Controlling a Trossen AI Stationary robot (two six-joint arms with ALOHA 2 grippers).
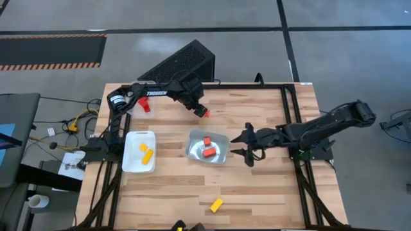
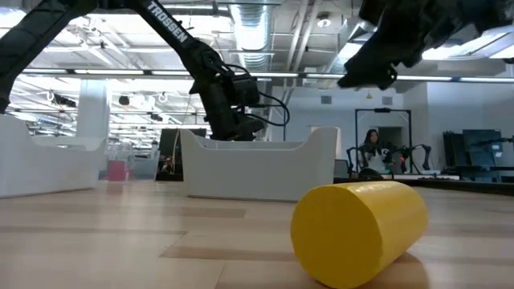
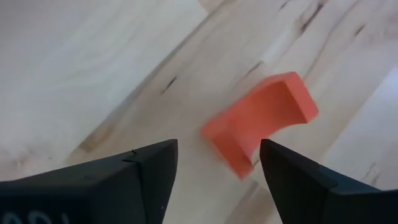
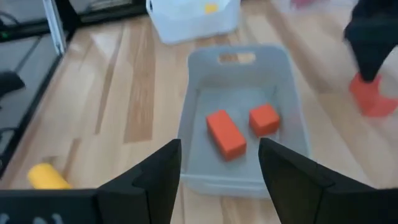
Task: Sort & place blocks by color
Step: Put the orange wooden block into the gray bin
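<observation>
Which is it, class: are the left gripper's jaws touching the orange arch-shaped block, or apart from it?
Apart. The left wrist view shows bare wood between each jaw of the left gripper and the orange arch-shaped block, which lies on the table just ahead of them.

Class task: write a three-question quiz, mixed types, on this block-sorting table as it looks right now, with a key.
1. True or false: the grey tray holds two orange blocks.
2. Which colour are the blocks in the white tray? A red, B yellow, C green.
3. Fill in: the left claw hovers open around an orange ____ piece.

Key: 1 true; 2 B; 3 arch-shaped.
</observation>
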